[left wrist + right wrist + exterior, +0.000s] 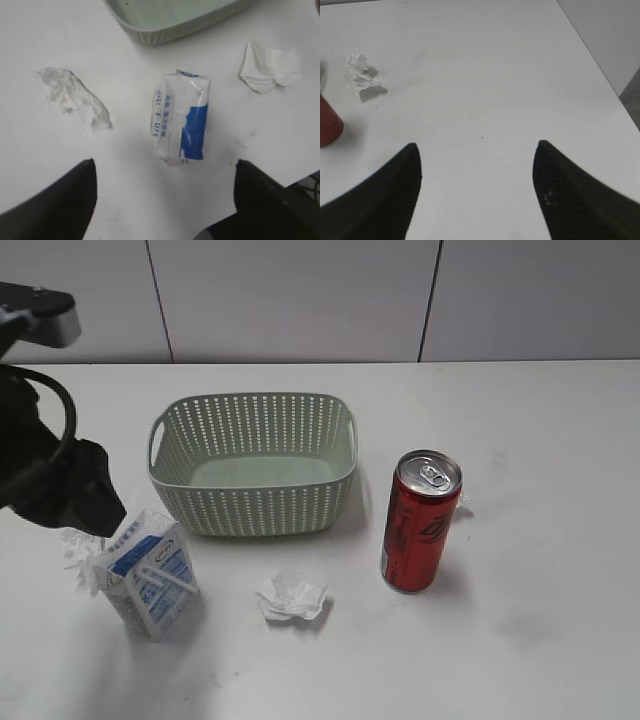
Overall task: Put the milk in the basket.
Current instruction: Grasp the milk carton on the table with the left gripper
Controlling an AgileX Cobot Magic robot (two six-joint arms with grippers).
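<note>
The milk carton (150,575) lies on its side on the white table (540,440), near the front left corner of the pale green basket (255,465) but apart from it. The basket is empty. The left gripper (165,200) hangs above the carton with its two fingers spread wide and holding nothing; in the left wrist view the carton (181,117) lies between the finger lines, a little ahead of the tips. The right gripper (477,195) is also spread open and empty, over a bare part of the table, well apart from the carton.

Several things could go wrong from here. The carton is light, so if one finger meets it first during the descent, it will probably turn or slide away. A crumpled tissue (75,95) lies just beside the carton on its left, and another one (292,598) in front of the basket; a finger could catch the near one together with the milk. The straw (165,577) on the side seems slightly loose, though the view is not sharp enough to be sure. The red drink can (420,522) stands to the right of the basket, out of the way.
</note>
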